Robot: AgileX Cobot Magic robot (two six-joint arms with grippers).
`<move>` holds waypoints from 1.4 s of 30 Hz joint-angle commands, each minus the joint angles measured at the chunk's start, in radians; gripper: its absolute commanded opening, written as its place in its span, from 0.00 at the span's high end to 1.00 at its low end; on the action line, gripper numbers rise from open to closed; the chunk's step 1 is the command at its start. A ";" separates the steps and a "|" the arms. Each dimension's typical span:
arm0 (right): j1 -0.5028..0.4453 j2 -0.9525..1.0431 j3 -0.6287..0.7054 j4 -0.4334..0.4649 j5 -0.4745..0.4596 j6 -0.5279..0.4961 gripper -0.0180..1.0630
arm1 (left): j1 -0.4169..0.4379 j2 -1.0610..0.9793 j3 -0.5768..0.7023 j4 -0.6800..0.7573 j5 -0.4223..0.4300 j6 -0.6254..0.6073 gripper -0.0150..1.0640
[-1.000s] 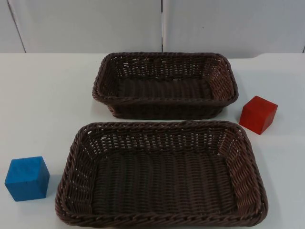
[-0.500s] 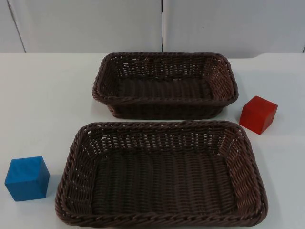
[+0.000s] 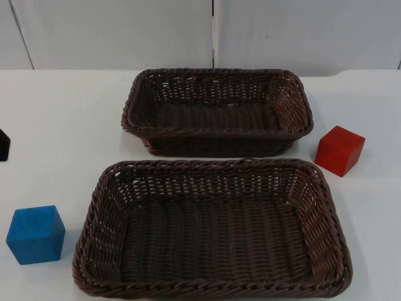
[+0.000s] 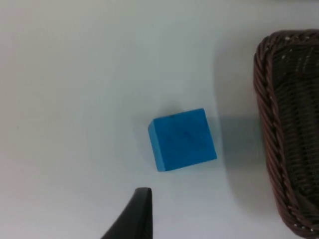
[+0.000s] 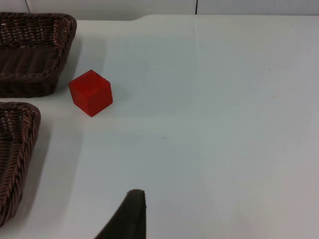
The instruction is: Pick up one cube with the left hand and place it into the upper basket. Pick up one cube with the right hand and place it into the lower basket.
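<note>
Two dark brown woven wicker baskets sit on the white surface (image 3: 62, 106): the upper basket (image 3: 217, 135) near the grey partition wall (image 3: 113, 31), the lower basket (image 3: 212, 287) just in front of it, both empty. The blue cube (image 3: 36, 234) rests on the surface just beside the lower basket's left rim, apart from it; the red cube (image 3: 339, 150) rests off the upper basket's right front corner, also apart. The left pincer (image 3: 3, 145) pokes in at the top view's left edge, beyond the blue cube and well clear of it, so the coming reach looks like a descent toward the near edge. Its wrist view looks almost straight down on the blue cube (image 4: 183, 140), set slightly askew, with the lower basket's rim (image 4: 271, 124) beside it and one black fingertip (image 4: 138, 211) short of the cube; I cannot tell how far its fingers are spread, and nothing is seen in its hold. The right wrist view takes in the red cube (image 5: 90, 92) far ahead of the right pincer's fingertip (image 5: 130, 214), a sign that this arm waits; its spread cannot be told either. The left arm is the nearer to its cube.
</note>
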State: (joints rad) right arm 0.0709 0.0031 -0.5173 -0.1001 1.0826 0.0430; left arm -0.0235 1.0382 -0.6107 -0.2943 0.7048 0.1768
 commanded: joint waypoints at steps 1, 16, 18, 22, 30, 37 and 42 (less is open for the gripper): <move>-0.007 -0.003 0.002 -0.007 -0.005 -0.009 0.01 | 0.002 0.042 -0.007 -0.021 -0.016 0.009 0.01; -0.007 -0.003 0.002 -0.007 -0.005 -0.009 0.01 | 0.002 0.296 -0.007 -0.132 -0.114 0.032 0.01; -0.007 -0.003 0.002 -0.007 -0.005 -0.009 0.01 | 0.002 0.329 -0.007 -0.137 -0.134 0.034 0.01; -0.007 -0.003 0.002 -0.007 -0.005 -0.009 0.01 | -0.018 0.371 -0.007 -0.159 -0.185 0.034 0.01; -0.004 -0.003 0.003 -0.007 -0.005 -0.009 0.01 | -0.030 0.468 -0.007 -0.185 -0.302 0.019 0.01; -0.004 -0.003 0.003 -0.007 -0.005 -0.009 0.01 | -0.030 0.552 -0.007 -0.215 -0.403 0.017 0.01; -0.004 -0.003 0.003 -0.007 -0.005 -0.009 0.01 | -0.047 0.655 -0.025 -0.192 -0.444 0.017 0.01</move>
State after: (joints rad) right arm 0.0648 0.0031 -0.5173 -0.1001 1.0826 0.0430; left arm -0.0578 1.6672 -0.6263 -0.4944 0.2868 0.2020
